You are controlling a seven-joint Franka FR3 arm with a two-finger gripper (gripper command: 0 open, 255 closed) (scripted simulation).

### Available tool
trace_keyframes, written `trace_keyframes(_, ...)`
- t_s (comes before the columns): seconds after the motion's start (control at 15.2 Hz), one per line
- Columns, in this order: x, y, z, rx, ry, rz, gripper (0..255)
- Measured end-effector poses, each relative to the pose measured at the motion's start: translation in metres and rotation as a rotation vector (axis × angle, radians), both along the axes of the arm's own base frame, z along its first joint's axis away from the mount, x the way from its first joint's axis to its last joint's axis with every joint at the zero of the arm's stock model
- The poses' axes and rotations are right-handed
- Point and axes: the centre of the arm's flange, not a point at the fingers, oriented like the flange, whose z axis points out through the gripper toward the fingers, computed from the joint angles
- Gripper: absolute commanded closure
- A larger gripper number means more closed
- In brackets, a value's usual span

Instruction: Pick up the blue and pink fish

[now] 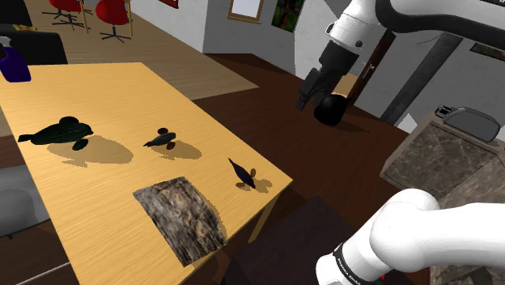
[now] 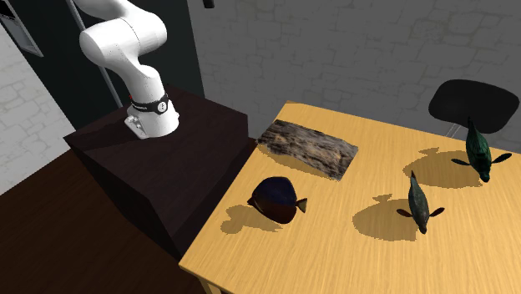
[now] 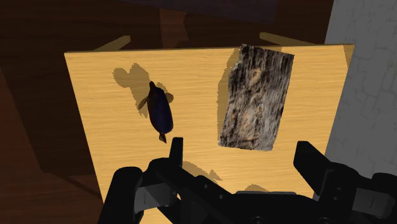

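The blue fish with a pinkish-red belly (image 2: 275, 199) stands upright on the wooden table (image 2: 334, 250), near the edge closest to my stand. In the shoulder view the fish (image 1: 241, 172) looks small and dark, at the table's near right corner. My gripper (image 1: 307, 91) hangs high in the air, off the table's edge and well above the fish. In the wrist view the fish (image 3: 160, 109) lies ahead of the gripper (image 3: 240, 145), off to the side of one finger (image 3: 175, 153). The fingers stand apart with nothing between them.
A rough grey-brown slab (image 1: 180, 219) lies flat on the table beside the fish. Two dark green fish (image 1: 57, 132) (image 1: 160, 139) stand farther along the table. A purple object (image 1: 12, 63) sits at the far corner. A black chair (image 2: 472, 104) is behind the table.
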Motion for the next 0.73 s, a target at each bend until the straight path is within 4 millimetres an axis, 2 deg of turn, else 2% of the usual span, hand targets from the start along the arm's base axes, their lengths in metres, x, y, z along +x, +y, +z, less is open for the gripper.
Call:
trace_keyframes(0.07, 0.0, 0.0, 0.0, 0.0, 0.0, 0.0, 0)
trace_keyframes(0.26, 0.012, -0.008, -0.021, 0.009, -0.004, 0.003, 0)
trace_keyframes(0.73, 0.056, -0.025, -0.103, 0.038, -0.02, 0.014, 0)
